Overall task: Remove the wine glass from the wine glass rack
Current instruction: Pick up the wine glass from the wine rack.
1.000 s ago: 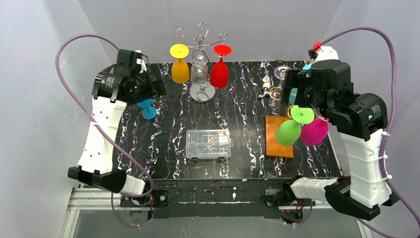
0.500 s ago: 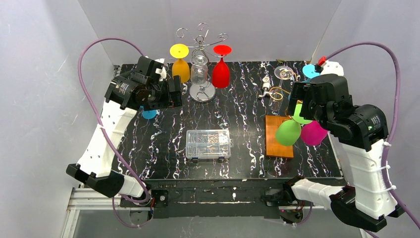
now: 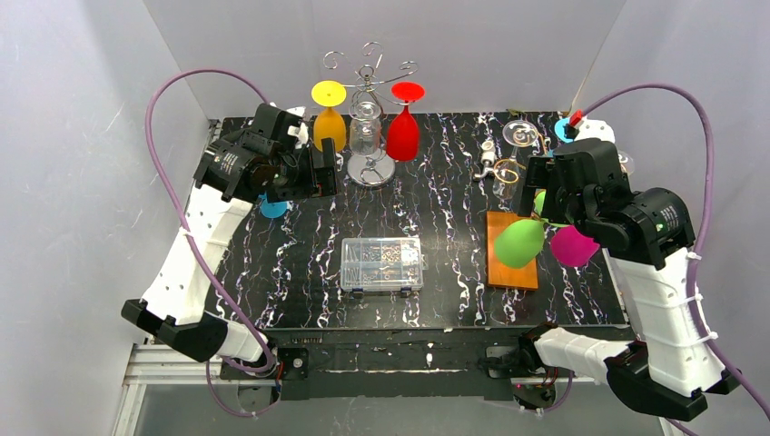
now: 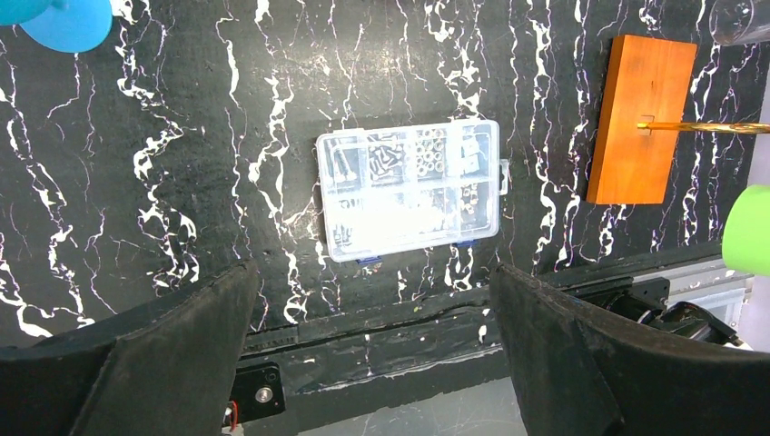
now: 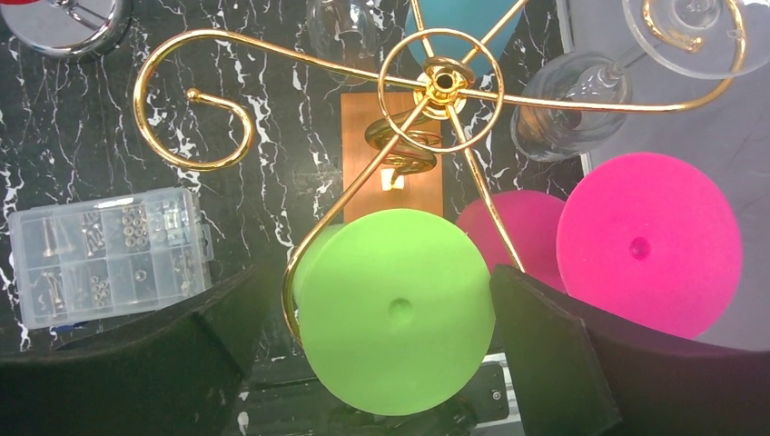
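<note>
A gold wine glass rack [image 5: 442, 82] stands on a wooden base [image 3: 508, 268] at the right. A green wine glass [image 3: 519, 242] and a pink one [image 3: 574, 245] hang upside down from it. My right gripper [image 5: 377, 304] is open just above the rack. The green glass's round foot [image 5: 395, 309] lies between its fingers [image 5: 581, 363], not clamped. A silver rack [image 3: 368, 68] at the back holds a yellow [image 3: 330, 123], a clear [image 3: 365, 127] and a red glass [image 3: 403, 127]. My left gripper [image 3: 322, 174] hovers open and empty beside the yellow glass.
A clear parts box [image 3: 382, 263] lies mid-table. A blue glass [image 3: 271, 207] sits under the left arm. More clear glasses [image 5: 567, 104] and a blue one [image 5: 459, 18] hang on the gold rack. Small metal items [image 3: 490, 163] lie behind it.
My left gripper swung right, toward the silver rack. My right gripper came down over the gold rack, now covering the green glass's foot in the top view.
</note>
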